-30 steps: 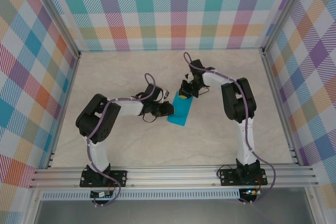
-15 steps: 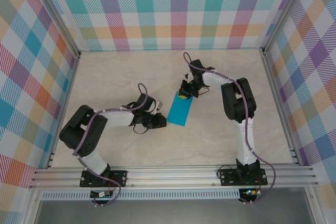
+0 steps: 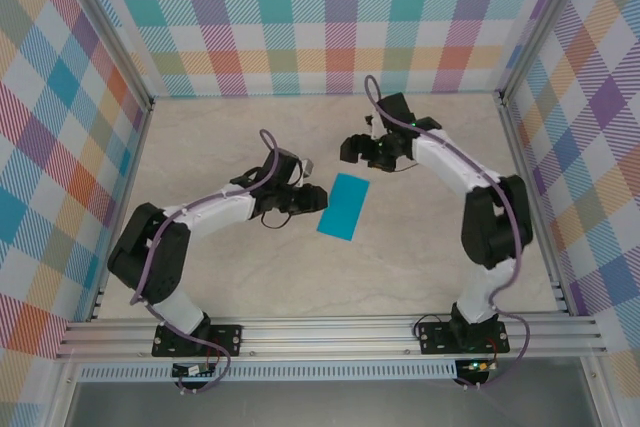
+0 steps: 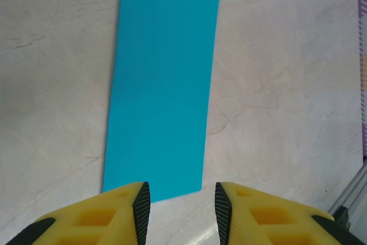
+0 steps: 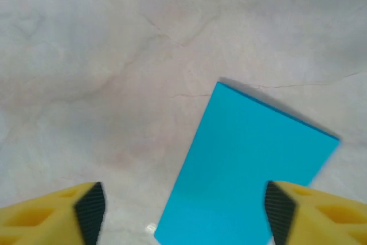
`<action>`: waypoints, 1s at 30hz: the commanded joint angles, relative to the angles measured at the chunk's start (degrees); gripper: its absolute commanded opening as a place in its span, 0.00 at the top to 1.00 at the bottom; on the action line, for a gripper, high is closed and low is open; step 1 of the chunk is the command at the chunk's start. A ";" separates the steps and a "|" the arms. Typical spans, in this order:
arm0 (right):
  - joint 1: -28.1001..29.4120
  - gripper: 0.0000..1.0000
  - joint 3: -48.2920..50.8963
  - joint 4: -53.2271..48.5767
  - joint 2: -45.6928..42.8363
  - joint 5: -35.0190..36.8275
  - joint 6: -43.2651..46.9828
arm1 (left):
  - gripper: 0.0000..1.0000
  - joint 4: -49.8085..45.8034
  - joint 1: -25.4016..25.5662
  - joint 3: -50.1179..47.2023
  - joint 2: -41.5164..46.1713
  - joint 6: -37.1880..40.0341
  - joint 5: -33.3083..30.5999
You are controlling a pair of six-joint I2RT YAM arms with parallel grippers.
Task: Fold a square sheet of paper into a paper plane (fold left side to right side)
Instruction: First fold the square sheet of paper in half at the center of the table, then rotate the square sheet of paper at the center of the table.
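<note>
Lying flat on a pale, marble-veined table (image 3: 250, 277), one teal-blue sheet of paper (image 3: 343, 206) is showing as a narrow rectangle (clearly longer than it is wide, with crisp corners). Bright plaid walls (image 3: 300, 17) are closing the table in on three sides. Aluminium rails (image 3: 330, 332) are running along the near edge, where the arm bases are bolted. Counting up: one sheet, two arms, two grippers.

The left gripper (image 4: 179, 202) is standing with its jaws parted by a moderate gap, and nothing is sitting between them. In its wrist camera, a short edge of the paper is lying just beyond its black pads (image 4: 141, 206). From there the sheet is stretching away ahead of the fingertips. That edge is lining up more with the left-hand finger than with the other.

The right gripper (image 5: 186, 216) is spreading its jaws wide and gripping nothing. The paper is lying ahead of its fingertips (image 5: 92, 210), with one corner pointing away from them. It is sitting nearer the right-hand finger than the left-hand one.

From overhead, the left fingers are hovering just beside the sheet. The right fingers are hanging a little apart from its far end. Neither pair is touching it.
</note>
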State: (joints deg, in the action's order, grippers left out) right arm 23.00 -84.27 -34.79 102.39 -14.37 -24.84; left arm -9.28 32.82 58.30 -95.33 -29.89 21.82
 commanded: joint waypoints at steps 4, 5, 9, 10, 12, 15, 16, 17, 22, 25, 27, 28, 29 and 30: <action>0.81 0.00 16.78 -0.64 -9.83 4.51 -2.41 | 0.55 -1.79 -0.39 3.10 -6.76 -2.06 -2.16; 1.15 0.00 18.60 -0.74 -11.20 5.10 -2.71 | 0.54 -2.00 -0.34 3.42 -7.37 -2.10 -2.57; 2.11 0.00 23.13 -3.19 -15.92 9.11 -3.16 | 0.48 -3.18 0.63 4.80 -9.22 -2.39 -3.97; 2.12 0.00 23.87 -3.64 -16.89 9.76 -3.20 | 0.48 -3.87 1.09 5.50 -9.86 -2.19 -4.37; 2.18 0.00 24.80 -4.09 -18.51 10.89 -3.04 | 0.47 -5.34 1.87 6.83 -11.00 -1.76 -5.15; 2.14 0.00 24.65 -5.82 -19.89 13.16 -2.67 | 0.46 -6.11 2.68 7.94 -12.15 -1.75 -6.21; 2.18 0.00 24.47 -6.35 -20.23 13.64 -2.57 | 0.46 -7.09 2.91 8.21 -12.48 -2.00 -6.35; 2.14 0.00 24.34 -6.70 -20.50 13.88 -2.56 | 0.46 -8.23 3.08 8.38 -12.67 -2.01 -6.44; 2.13 0.00 24.24 -7.01 -22.13 14.37 -2.85 | 0.44 -10.23 4.35 9.28 -13.81 -2.31 -7.88; 2.17 0.00 24.24 -7.48 -22.67 14.80 -2.93 | 0.44 -10.58 4.96 9.43 -14.34 -2.59 -7.62; 2.15 0.00 24.24 -7.80 -22.98 15.28 -2.98 | 0.44 -10.49 5.44 9.30 -14.35 -2.85 -6.86; 2.13 0.00 24.24 -7.92 -23.07 15.47 -2.92 | 0.44 -10.39 5.70 9.20 -14.35 -2.92 -6.19; 2.13 0.00 24.16 -8.01 -23.11 15.58 -2.93 | 0.44 -10.24 5.99 9.04 -14.23 -3.14 -5.63; 2.13 0.00 24.15 -8.11 -23.11 15.69 -2.94 | 0.44 -10.23 6.33 8.77 -14.14 -3.41 -5.21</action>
State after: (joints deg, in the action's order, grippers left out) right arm 24.99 -59.42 -41.30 80.77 0.14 -27.62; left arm -16.84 37.28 66.94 -108.44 -32.16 14.28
